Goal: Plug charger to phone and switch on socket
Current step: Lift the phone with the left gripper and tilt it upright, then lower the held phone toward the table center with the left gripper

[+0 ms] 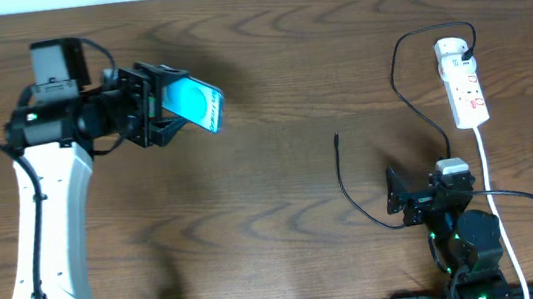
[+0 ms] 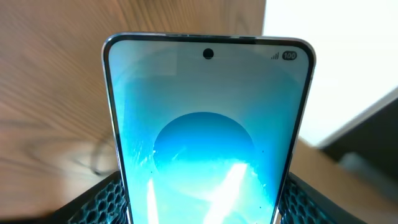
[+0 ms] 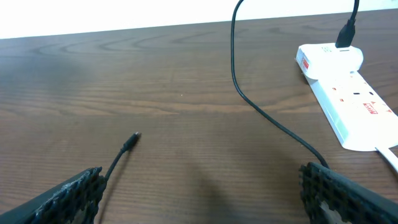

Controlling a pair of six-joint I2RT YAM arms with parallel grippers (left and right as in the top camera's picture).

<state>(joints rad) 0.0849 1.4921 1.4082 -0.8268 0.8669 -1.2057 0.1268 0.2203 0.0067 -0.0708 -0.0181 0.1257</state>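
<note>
The phone (image 1: 196, 102), with a bright teal screen, is held off the table at the upper left by my left gripper (image 1: 163, 103), which is shut on its lower end. It fills the left wrist view (image 2: 208, 137), upright between the fingers. The charger is a thin black cable (image 1: 412, 103) running from the socket (image 1: 465, 87) at the right in a loop to its free plug tip (image 1: 336, 140) on the table. My right gripper (image 1: 397, 198) is open and empty near the front right. In the right wrist view the tip (image 3: 132, 140) lies ahead of the left finger.
The socket's white cord (image 1: 492, 184) runs down the right side past my right arm. The socket also shows in the right wrist view (image 3: 345, 93) at the far right, with the black cable (image 3: 261, 112) curving across the wood in front.
</note>
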